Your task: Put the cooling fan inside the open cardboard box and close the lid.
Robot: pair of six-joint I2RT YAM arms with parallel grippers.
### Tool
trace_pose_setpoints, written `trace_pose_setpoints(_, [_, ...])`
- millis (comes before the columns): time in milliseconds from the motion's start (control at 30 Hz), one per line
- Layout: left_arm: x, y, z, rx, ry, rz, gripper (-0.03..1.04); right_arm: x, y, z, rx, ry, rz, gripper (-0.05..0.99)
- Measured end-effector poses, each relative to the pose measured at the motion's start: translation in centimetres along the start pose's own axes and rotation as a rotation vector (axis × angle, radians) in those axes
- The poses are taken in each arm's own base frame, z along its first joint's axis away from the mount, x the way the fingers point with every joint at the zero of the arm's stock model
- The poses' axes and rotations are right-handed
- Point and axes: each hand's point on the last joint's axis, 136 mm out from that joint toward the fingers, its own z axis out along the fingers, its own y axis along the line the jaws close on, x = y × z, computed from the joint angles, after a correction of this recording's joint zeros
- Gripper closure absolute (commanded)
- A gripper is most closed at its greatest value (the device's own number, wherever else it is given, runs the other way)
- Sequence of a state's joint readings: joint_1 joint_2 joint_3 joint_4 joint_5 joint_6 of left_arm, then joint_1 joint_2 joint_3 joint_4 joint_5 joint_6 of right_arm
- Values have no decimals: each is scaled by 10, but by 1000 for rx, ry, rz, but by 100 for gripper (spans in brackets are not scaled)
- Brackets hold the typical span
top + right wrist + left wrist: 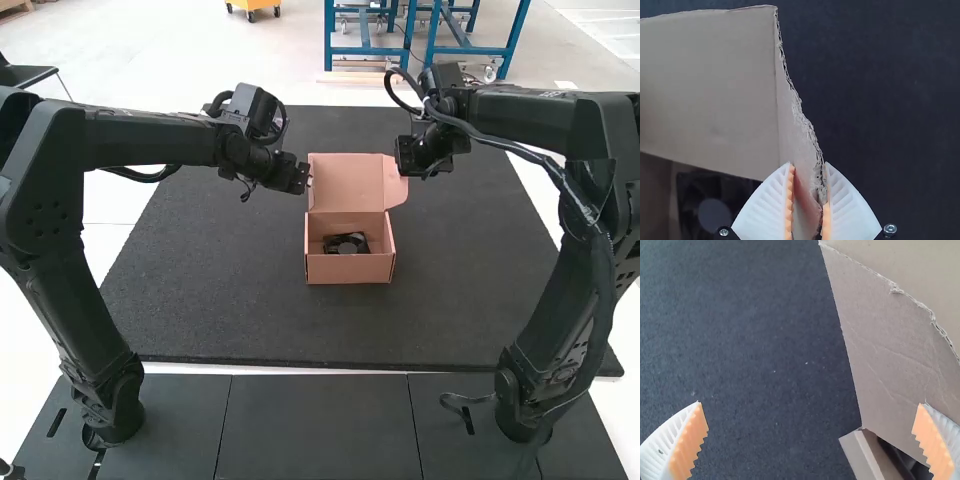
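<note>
A small cardboard box (349, 257) stands in the middle of the black mat, its lid (350, 181) upright at the back. The black cooling fan (346, 243) lies inside it, and also shows as the fan (700, 205) under the lid in the right wrist view. My right gripper (408, 170) is shut on the lid's right side flap (805, 200), the torn flap edge between its fingers (777, 205). My left gripper (303, 178) is open at the lid's left edge (890, 340), one orange pad (690, 440) over the mat, the other pad (932, 442) by the cardboard.
The black mat (200, 270) covers most of the table, with a white surface around it. Both arms stand over the back half of the mat, on either side of the box.
</note>
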State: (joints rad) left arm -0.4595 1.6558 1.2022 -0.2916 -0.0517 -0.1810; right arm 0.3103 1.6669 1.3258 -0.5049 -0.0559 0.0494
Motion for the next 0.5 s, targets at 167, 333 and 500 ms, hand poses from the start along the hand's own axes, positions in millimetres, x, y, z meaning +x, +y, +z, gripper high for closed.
trace_pose_setpoints(167, [0, 0, 0, 0, 0, 0, 4, 2, 0, -1, 1, 9, 1, 80])
trace_pose_setpoints(333, [1, 0, 0, 0, 3, 0, 4, 2, 2, -1, -10, 11, 2, 92])
trace_pose_setpoints(500, [2, 0, 0, -1, 8, 0, 4, 2, 6, -3, -32, 17, 2, 95])
